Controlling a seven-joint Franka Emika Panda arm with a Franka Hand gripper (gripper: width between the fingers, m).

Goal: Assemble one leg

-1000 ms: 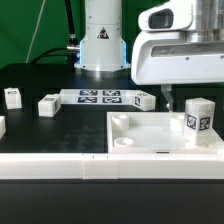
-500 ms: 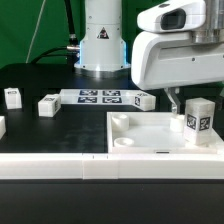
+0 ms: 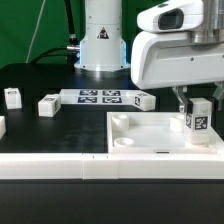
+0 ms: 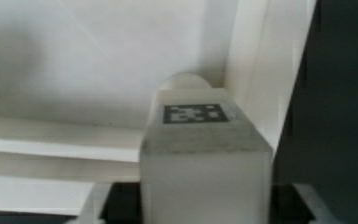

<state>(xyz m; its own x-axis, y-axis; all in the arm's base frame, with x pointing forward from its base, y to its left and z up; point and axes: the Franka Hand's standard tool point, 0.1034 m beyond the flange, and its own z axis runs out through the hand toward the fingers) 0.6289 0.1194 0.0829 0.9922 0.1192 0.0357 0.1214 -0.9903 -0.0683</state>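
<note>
The leg is a small white plastic post with square edges and smooth matte faces. It stands upright in the near corner of the tray, toward the exterior view's right. A square black-and-white tag sits on the face that meets the exterior camera. In the wrist view the leg fills the middle, with a tag showing near its top.

The tray is a broad, white, shallow square with a raised rim and a round socket at its near corner. It rests on the black desk. Behind it lies the flat marker board, with similar loose posts on the desk around it.

Half a second ago the blocky white housing hung where it does now, with its dark fingers short of the leg. They have since closed on the leg. The leg stands where it did.

The end effector now sits directly over the leg, and its jaws grip either side of the leg's upper part. In the wrist view a slim dark finger shows on each side of the leg near the end effector, so the leg is clamped.
</note>
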